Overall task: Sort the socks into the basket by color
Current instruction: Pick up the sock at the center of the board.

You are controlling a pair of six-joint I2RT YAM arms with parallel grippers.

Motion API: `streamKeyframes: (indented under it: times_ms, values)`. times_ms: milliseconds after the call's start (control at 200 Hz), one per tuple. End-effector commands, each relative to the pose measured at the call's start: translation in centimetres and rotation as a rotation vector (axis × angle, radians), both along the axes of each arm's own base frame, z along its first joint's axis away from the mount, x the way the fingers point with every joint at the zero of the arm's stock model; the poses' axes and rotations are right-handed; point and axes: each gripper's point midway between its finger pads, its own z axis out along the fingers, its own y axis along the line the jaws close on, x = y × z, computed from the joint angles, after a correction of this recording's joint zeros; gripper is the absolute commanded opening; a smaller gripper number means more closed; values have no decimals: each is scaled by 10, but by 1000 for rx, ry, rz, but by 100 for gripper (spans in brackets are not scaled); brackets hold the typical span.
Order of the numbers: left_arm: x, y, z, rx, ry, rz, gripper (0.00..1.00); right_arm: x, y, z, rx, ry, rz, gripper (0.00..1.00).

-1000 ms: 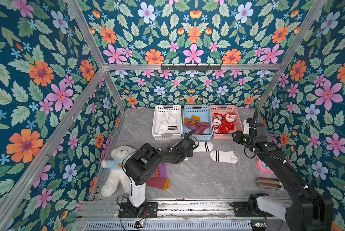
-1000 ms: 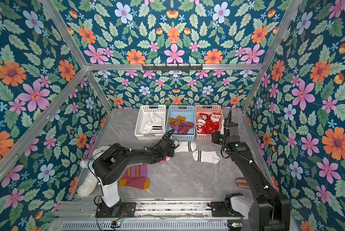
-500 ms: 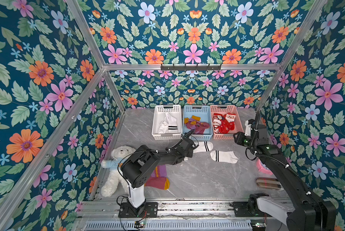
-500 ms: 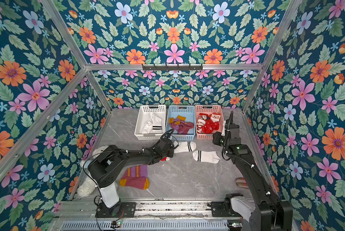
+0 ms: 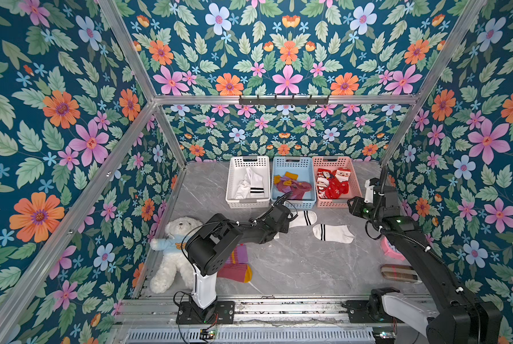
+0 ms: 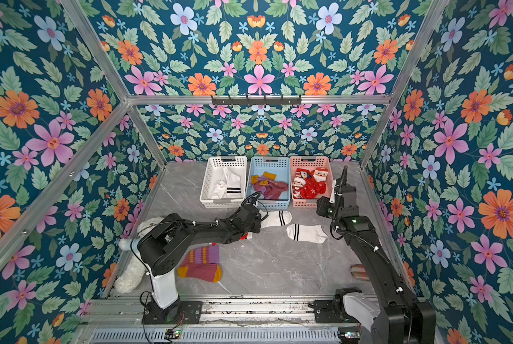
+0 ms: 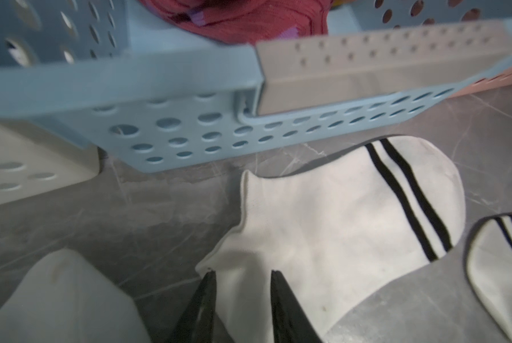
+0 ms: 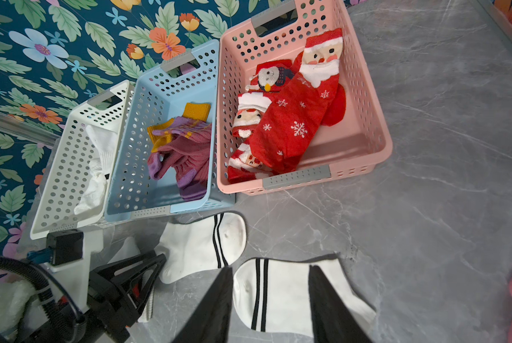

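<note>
Two white socks with black stripes lie in front of the baskets. My left gripper (image 5: 291, 219) (image 7: 242, 272) is low over the cuff end of one sock (image 5: 304, 219) (image 7: 338, 213), jaws open a little with sock cloth between the tips. My right gripper (image 5: 352, 205) (image 8: 269, 268) hangs open above the other sock (image 5: 332, 233) (image 8: 278, 294), clear of it. A pink, purple and yellow sock (image 5: 237, 268) lies near the left arm's base. The white basket (image 5: 248, 162) holds white socks, the blue basket (image 5: 292, 163) pink, purple and yellow ones and the pink basket (image 5: 332, 162) red Santa ones.
A white teddy bear (image 5: 172, 253) lies by the left wall. A beige plaid item (image 5: 398, 272) and a pink object (image 5: 390, 250) sit by the right wall. Bare grey marble table (image 5: 294, 262) stretches between the arms.
My left gripper was shut and its jaws have now parted over the white sock. The left arm's elbow has shifted a little. The right arm has barely moved.
</note>
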Motion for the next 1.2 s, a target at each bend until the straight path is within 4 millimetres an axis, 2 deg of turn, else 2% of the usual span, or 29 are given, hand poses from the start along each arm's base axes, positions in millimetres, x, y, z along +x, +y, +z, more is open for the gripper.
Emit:
streamKeyframes:
  times_ms: [0, 65, 135, 250, 475, 830, 1015, 1195]
  values:
    - [6, -4, 2, -1, -16, -1, 35, -2, -3, 0, -13, 3, -13, 44]
    - [5, -4, -1, 3, -7, -6, 30, -3, -4, 1, -15, 0, -16, 45]
    - [2, -4, -3, 3, 0, -12, 16, -4, -4, 1, -16, -2, -18, 45]
    - [-2, -1, -5, 3, 5, -15, 0, -5, -5, 1, -15, -4, -20, 45]
    - [-7, 2, 7, -9, -11, -32, 0, -6, -5, -1, -15, -2, -20, 45]
    - [-11, -5, 58, -89, -76, -87, 0, -8, -6, 1, -16, -14, -23, 45]
    - [-15, -6, 98, -128, -120, -118, 0, -9, -7, -1, -19, -10, -27, 45]
    - [-7, -1, 148, -113, -181, -109, 0, -10, -5, -2, -13, -11, -20, 45]
